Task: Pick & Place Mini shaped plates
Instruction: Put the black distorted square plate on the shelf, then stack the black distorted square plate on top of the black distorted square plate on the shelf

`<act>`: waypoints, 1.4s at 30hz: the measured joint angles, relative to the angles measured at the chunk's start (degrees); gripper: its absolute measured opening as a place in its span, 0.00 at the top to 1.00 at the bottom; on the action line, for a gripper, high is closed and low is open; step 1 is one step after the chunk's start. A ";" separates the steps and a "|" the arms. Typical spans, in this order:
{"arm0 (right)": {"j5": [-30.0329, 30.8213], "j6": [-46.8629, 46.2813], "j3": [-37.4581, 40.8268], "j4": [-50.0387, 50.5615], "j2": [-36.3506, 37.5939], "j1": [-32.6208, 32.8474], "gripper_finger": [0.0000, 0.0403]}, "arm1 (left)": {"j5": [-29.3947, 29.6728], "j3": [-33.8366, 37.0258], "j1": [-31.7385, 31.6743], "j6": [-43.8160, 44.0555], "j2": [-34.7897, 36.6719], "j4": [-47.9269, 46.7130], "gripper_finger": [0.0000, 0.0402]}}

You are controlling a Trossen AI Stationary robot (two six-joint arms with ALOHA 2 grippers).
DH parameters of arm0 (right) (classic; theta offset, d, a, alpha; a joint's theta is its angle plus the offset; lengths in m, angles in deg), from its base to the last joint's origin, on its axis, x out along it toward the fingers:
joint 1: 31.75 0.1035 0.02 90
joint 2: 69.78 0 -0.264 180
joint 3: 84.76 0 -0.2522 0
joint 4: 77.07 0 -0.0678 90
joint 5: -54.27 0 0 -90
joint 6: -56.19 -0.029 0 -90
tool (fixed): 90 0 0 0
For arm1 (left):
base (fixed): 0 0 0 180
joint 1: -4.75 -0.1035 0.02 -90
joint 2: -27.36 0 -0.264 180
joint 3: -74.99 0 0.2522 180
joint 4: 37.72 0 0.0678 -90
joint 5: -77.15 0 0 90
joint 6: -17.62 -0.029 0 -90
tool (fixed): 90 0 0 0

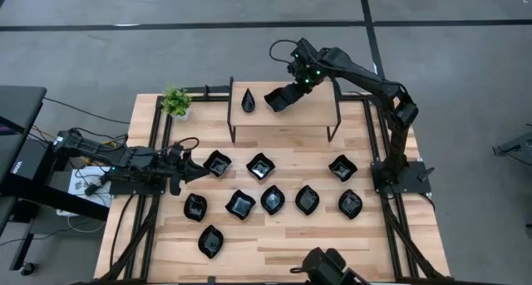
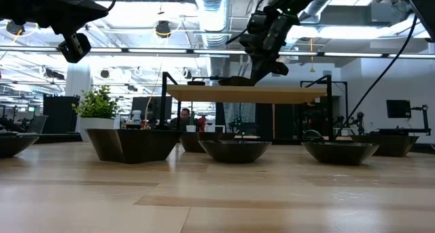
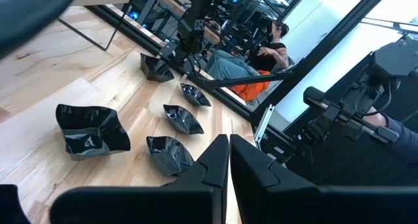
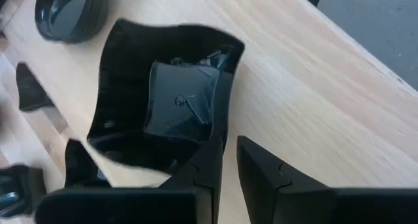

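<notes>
A glossy black wavy-edged square plate (image 4: 163, 100) lies bottom-down on the raised wooden shelf (image 1: 287, 120) at the table's far side. A narrow teardrop plate (image 1: 248, 100) sits to its left. My right gripper (image 4: 230, 149) slants down at the square plate's right rim, open by a narrow gap in which only bare wood shows. Several more mini shaped plates (image 1: 273, 199) rest in rows on the table below. My left gripper (image 3: 228, 160) hovers shut and level over the table's left part, beside a square plate (image 1: 218, 163), touching nothing. My right gripper has one finger (image 4: 208, 160) in front of the square plate's right rim (image 4: 225, 113), coming from above and slanting down. That finger hides the meeting place, so I cannot tell whether it touches the rim. The plate lies flat on the shelf.
A small green potted plant (image 1: 175, 102) stands at the table's far left corner. The shelf stands on thin black legs (image 1: 334, 125). Another dark device (image 1: 332, 267) juts in at the near edge. Bare wood (image 1: 150, 252) shows at the near left corner.
</notes>
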 joint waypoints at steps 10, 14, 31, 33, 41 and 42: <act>0.16 4.32 -14.25 18.76 0.09 -0.57 0.89 | -0.05 0.00 0.02 0.00 0.00 0.00 0.96; 0.79 1.07 -18.68 29.04 1.51 0.25 0.90 | -0.13 0.00 0.01 0.00 0.00 0.02 0.96; 11.43 -37.92 21.68 29.30 41.42 20.78 0.90 | -0.28 0.02 0.02 -4.69 0.00 0.02 0.96; 12.16 -44.18 28.35 29.17 45.58 23.82 0.90 | -0.25 0.02 0.00 -4.72 0.00 0.02 0.96; 12.14 -61.94 49.61 22.01 53.39 33.40 0.90 | -0.20 0.02 0.02 -4.64 0.00 0.03 0.96; 12.14 -63.21 51.46 20.37 53.61 34.21 0.90 | -0.20 0.02 0.00 -4.54 0.00 0.08 0.96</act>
